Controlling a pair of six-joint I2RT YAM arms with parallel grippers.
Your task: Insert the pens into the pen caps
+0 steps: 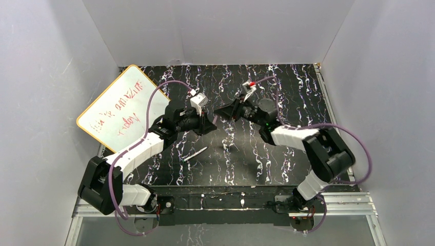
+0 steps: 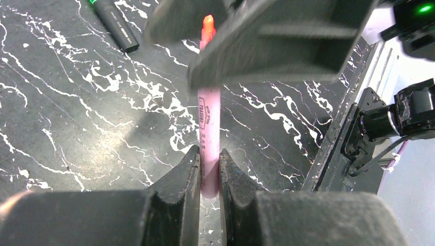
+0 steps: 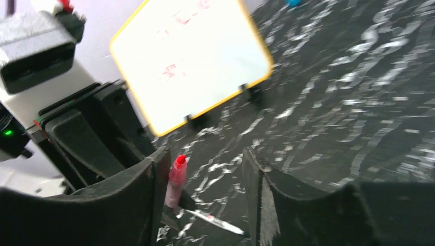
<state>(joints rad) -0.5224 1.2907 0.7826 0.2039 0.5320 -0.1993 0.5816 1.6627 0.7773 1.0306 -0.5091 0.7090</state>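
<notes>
My left gripper point(image 2: 209, 154) is shut on the lower end of a slim magenta pen point(image 2: 209, 123), which it holds off the table. The pen's bare red tip point(image 2: 208, 24) points toward the right gripper's fingers point(image 2: 267, 46). In the right wrist view the same pen point(image 3: 176, 182) stands just inside the left finger of my right gripper point(image 3: 205, 156), whose jaws are open and not clamping it. From the top, the two grippers point(image 1: 211, 122) point(image 1: 221, 110) meet at mid table. A white-grey pen point(image 1: 195, 154) point(image 3: 218, 223) lies on the table. A black pen with green point(image 2: 115, 23) lies farther off. The pen caps are out of view.
A yellow-rimmed whiteboard point(image 1: 120, 107) point(image 3: 190, 61) leans at the back left against the wall. White walls close in the black marbled table point(image 1: 287, 92) on three sides. The metal rail with the arm bases point(image 1: 231, 202) runs along the near edge.
</notes>
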